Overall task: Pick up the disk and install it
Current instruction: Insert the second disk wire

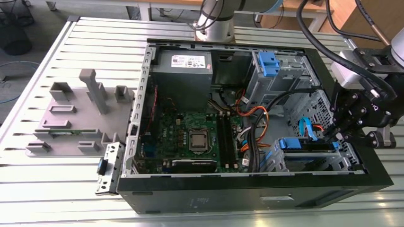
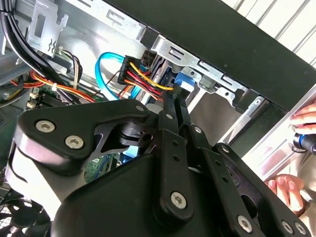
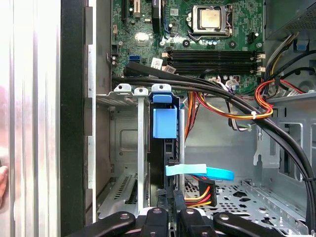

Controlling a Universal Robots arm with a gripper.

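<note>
Where the drive bay (image 1: pixel 309 158) sits in the case (image 1: pixel 252 189) corner, the disk (image 3: pixel 164 123) is seated on edge; gripper (image 3: pixel 170 200) fingers are pressed together at its rear, crowded by power wires (image 3: pixel 197 195), blue cable (image 3: pixel 207 172), black cables (image 3: pixel 237 98).

An open black case (image 1: pixel 252 189) lies on a slatted metal table (image 1: pixel 57 189). Inside it, a green motherboard (image 1: pixel 189 127) takes the floor, with a processor socket (image 1: pixel 197 140) near its middle. A grey power supply (image 1: pixel 183 66) sits beyond the motherboard, towards the far wall of the case. Orange and yellow wires (image 1: pixel 256 113) run just beside the motherboard, and a light blue cable (image 3: pixel 207 172) curves near them. Outside the case, a grey fixture (image 1: pixel 69 118) with upright posts rests on the table.
</note>
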